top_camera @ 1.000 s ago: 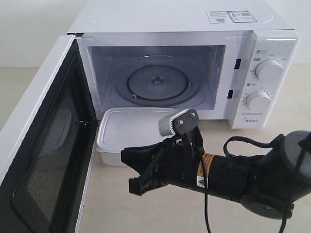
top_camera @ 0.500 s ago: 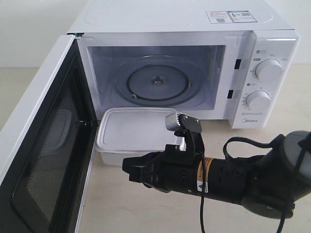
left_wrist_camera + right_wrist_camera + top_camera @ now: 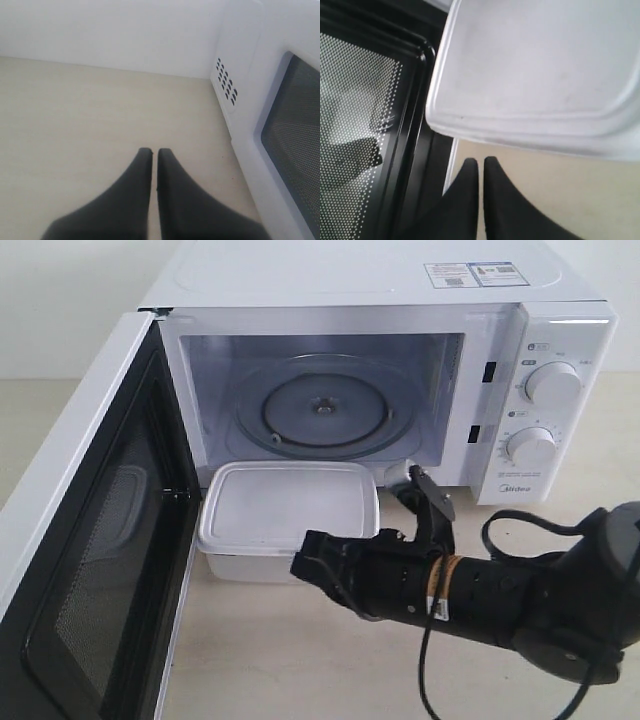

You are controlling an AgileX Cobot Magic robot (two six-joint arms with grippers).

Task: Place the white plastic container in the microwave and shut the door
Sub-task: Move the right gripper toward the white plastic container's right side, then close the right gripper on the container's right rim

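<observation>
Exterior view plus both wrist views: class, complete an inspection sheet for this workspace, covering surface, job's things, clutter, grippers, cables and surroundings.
Surface: pale wood-grain tabletop, flat.
Job's things: lidded shallow white plastic container sits on the tabletop in front of the boxy white microwave; white-framed door with dark mesh window stands open; glass turntable bare.
Clutter: nothing seen.
Grippers: left gripper shut, empty, outside the door; right gripper shut, empty, beside the container, not gripping it.
Cables: black cable loops off the right arm.
Surroundings: plain white wall.
</observation>
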